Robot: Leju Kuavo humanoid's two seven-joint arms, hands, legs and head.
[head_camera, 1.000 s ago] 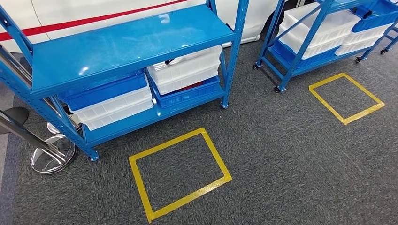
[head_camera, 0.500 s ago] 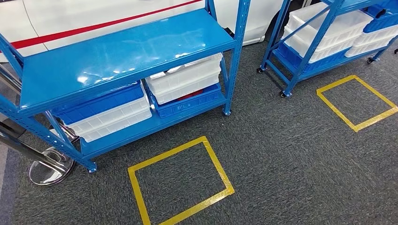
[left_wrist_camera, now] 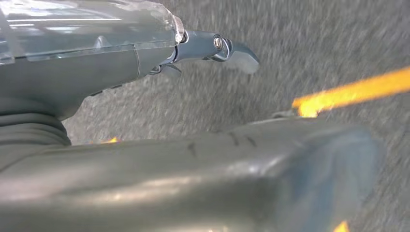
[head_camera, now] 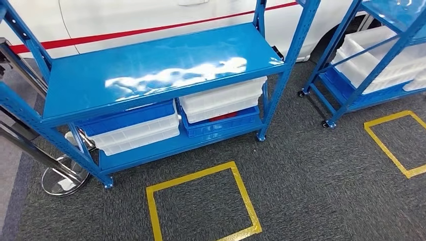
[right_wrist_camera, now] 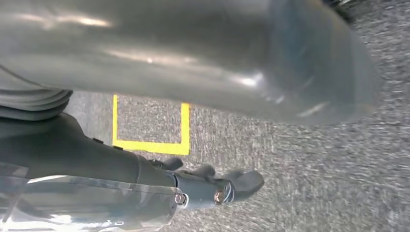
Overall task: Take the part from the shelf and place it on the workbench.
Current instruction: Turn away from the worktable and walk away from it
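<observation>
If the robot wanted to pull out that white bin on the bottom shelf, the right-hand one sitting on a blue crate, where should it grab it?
Probably by the long front rim of the white bin, coming from the aisle side, where the yellow floor square lies. The shelf board above covers most of its top and a blue upright and the other bin stack flank its ends, so only the front edge sticks out. It rests on a blue crate, so it should slide forward.

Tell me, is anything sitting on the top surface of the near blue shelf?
No, the blue shelf has a bare top surface, showing just glare.
</observation>
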